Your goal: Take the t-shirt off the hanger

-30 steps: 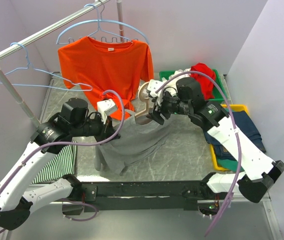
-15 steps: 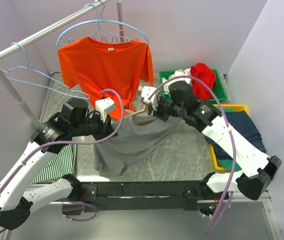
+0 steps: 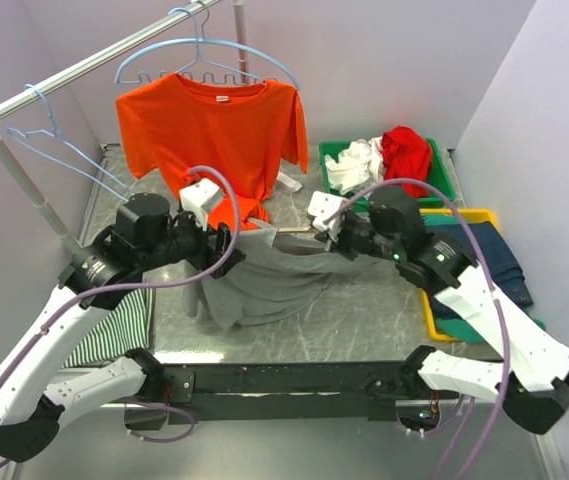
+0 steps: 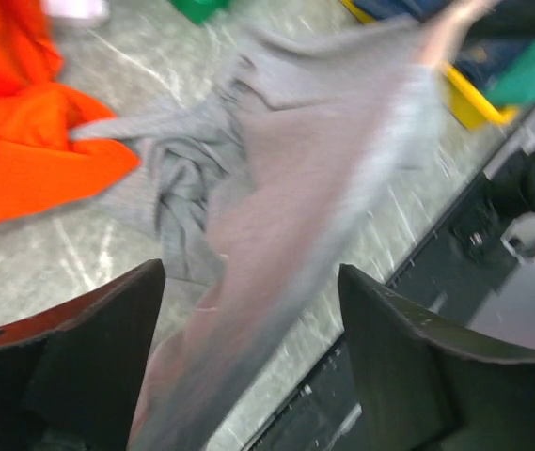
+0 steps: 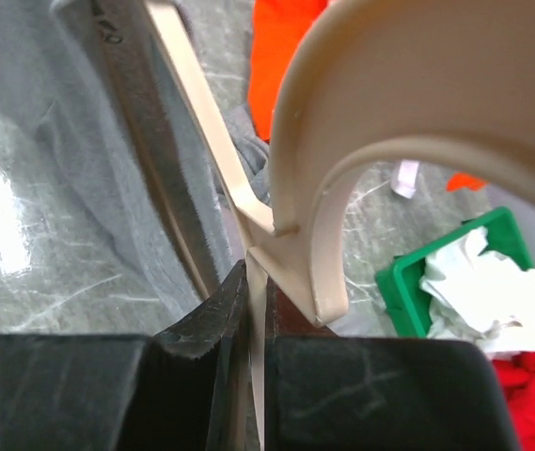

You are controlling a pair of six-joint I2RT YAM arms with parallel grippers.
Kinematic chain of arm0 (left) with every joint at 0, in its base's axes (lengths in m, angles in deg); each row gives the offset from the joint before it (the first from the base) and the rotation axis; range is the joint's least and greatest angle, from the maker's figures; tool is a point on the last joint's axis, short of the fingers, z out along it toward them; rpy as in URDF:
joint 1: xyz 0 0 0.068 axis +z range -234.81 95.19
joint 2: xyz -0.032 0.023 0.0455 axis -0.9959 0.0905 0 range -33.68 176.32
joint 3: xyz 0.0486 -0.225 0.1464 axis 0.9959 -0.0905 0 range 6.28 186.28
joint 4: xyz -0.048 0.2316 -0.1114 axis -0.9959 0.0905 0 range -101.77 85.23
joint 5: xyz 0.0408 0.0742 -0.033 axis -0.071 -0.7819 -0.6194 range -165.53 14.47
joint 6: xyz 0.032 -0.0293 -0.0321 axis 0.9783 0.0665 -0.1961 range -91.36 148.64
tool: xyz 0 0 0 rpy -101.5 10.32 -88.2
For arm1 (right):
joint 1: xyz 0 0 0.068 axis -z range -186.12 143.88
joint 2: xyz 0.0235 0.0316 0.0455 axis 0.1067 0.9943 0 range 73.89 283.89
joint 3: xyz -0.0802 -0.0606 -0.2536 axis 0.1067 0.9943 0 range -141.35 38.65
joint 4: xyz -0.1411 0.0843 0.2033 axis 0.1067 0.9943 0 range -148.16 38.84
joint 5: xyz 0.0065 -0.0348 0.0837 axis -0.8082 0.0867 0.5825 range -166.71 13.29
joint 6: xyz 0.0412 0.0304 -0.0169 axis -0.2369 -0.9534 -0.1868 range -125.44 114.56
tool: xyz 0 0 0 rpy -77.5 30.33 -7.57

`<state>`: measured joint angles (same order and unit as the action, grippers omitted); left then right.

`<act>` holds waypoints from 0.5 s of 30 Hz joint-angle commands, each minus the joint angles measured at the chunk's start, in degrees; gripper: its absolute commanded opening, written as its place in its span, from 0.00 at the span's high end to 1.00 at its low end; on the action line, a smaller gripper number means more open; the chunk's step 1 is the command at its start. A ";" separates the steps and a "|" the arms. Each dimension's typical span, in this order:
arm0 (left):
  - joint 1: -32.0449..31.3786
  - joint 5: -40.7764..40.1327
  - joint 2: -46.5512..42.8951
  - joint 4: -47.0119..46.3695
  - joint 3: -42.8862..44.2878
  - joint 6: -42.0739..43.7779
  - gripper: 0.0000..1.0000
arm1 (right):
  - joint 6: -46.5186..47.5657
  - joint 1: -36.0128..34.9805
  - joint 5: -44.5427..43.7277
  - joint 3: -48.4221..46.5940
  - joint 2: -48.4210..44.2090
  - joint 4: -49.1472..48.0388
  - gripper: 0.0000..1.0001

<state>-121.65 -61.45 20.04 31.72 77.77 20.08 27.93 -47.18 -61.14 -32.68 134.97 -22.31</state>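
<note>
A grey t-shirt [image 3: 264,285] droops from a beige hanger [image 3: 299,231] down onto the table, and blurred grey cloth [image 4: 295,169] fills the left wrist view. My right gripper [image 3: 330,238] is shut on the hanger [image 5: 342,141] just below its hook, at the shirt's right end. One hanger arm runs down into the grey cloth [image 5: 79,169]. My left gripper [image 3: 226,245] hangs open over the shirt's left side. Its fingers [image 4: 98,357] stand wide apart, with cloth passing beneath them but not pinched.
An orange t-shirt [image 3: 214,130] hangs on a blue hanger from the rail [image 3: 84,65], right behind the left gripper. An empty blue hanger [image 3: 54,140] hangs further left. A green bin [image 3: 434,185] and a yellow bin [image 3: 479,216] of clothes stand at right. Striped cloth [image 3: 114,330] lies at near left.
My left gripper opened and let go of the grey shirt. My right gripper shut on the hanger and pulled it right, and the shirt's lower edge shifted back from the table's front edge.
</note>
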 commanded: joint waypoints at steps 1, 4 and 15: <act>-0.25 -7.66 -2.30 -2.70 0.94 -3.48 0.17 | -1.90 0.72 -2.66 -0.30 -6.31 -5.10 1.00; -0.25 -13.79 -3.17 -4.19 1.20 -4.27 0.12 | -1.20 0.72 -3.53 0.31 -9.04 -3.96 1.00; -0.25 -23.84 -10.03 -13.33 -2.22 -4.63 0.05 | -0.14 0.72 -0.46 -1.88 -11.07 1.32 1.00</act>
<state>-121.67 -80.92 12.12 24.55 76.94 16.04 27.91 -46.68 -63.35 -32.16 124.58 -19.42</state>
